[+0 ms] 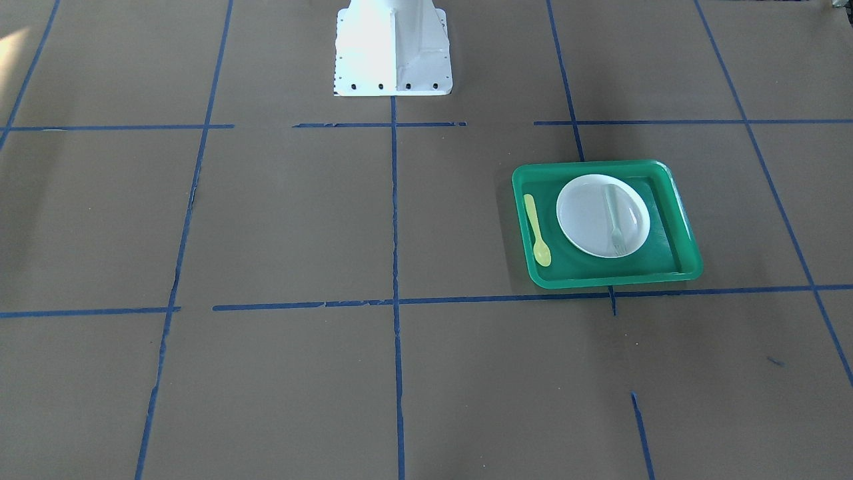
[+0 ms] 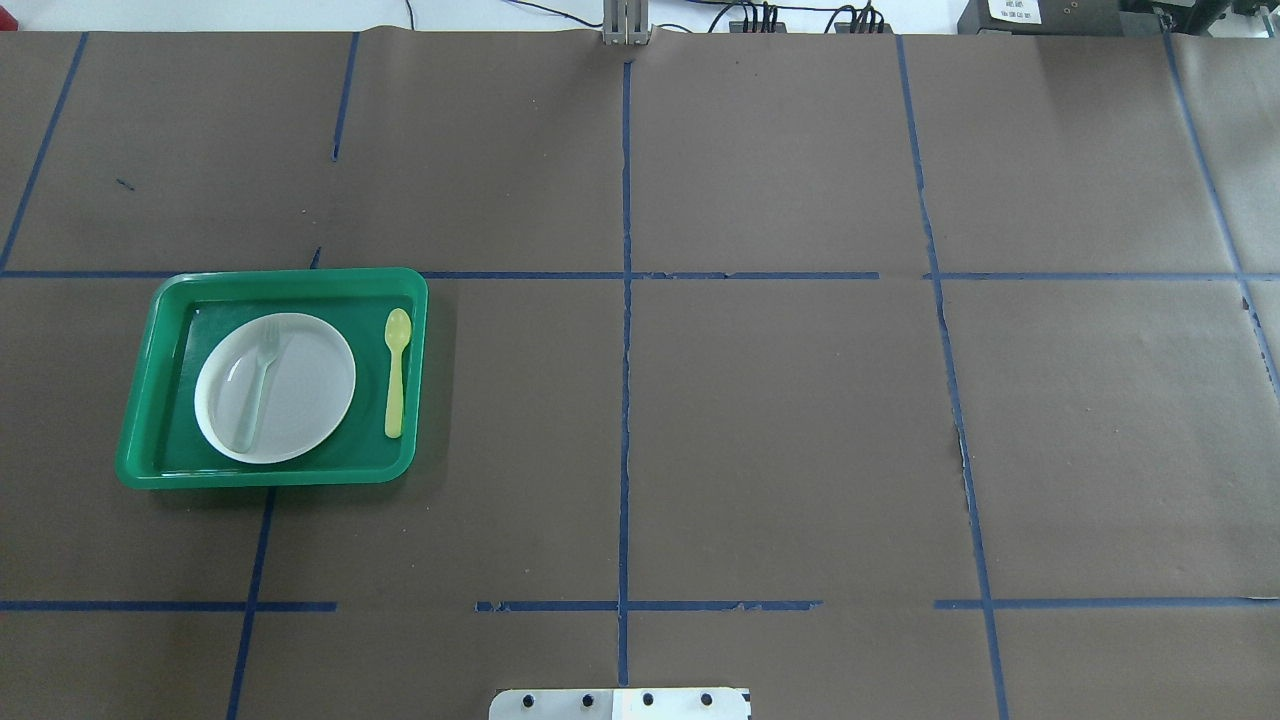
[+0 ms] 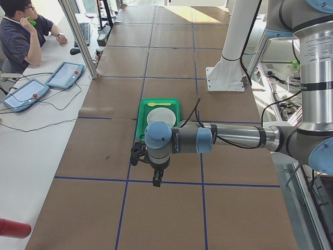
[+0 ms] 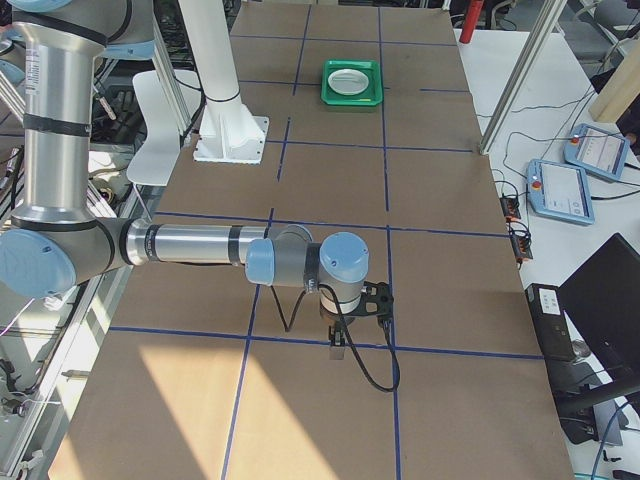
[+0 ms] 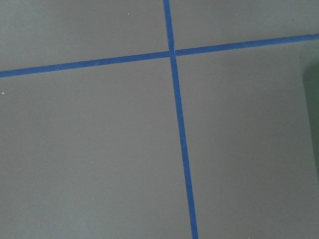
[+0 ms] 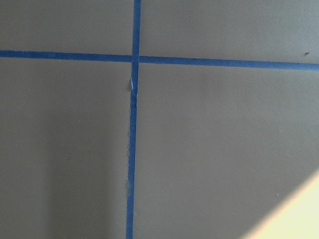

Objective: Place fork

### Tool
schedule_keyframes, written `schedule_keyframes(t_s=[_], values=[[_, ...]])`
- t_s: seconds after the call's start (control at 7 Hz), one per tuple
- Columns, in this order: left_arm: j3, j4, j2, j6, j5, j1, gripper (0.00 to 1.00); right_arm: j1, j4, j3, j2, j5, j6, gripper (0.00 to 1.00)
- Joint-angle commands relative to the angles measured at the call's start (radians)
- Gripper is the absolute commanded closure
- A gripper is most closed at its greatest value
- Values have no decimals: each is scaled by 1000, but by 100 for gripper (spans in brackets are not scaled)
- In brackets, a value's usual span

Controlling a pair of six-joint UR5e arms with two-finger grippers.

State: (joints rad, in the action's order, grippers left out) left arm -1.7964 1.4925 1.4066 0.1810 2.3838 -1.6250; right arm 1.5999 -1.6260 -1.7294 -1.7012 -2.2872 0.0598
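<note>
- Fork (image 2: 256,385) lies on plate (image 2: 310,390), left-centre of overhead frame, tines toward the top.
- Plate sits in tray (image 2: 140,400) on bench (image 2: 800,400); spoon (image 2: 396,375) just right of plate.
- Left claw (image 3: 156,179) and right claw (image 4: 338,340) show in side views only; cannot tell whether clenched or released.

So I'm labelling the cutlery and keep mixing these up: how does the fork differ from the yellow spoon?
The fork is pale and translucent; the spoon is yellow. The fork lies on the white plate; the spoon lies beside the plate, on the floor of the green tray. Both are inside the tray, with their heads pointing away from the robot.
</note>
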Motion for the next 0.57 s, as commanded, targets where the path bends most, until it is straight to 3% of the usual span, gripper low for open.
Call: schedule_keyframes(t_s=[0.0, 0.29, 0.43], values=[[-9, 2, -1, 0, 0, 1, 0, 0, 0, 1, 0, 0, 0, 0], [-6, 15, 5, 0, 14, 2, 0, 0, 0, 1, 0, 0, 0, 0], [3, 102, 29, 2, 14, 8, 0, 0, 0, -1, 0, 0, 0, 0]])
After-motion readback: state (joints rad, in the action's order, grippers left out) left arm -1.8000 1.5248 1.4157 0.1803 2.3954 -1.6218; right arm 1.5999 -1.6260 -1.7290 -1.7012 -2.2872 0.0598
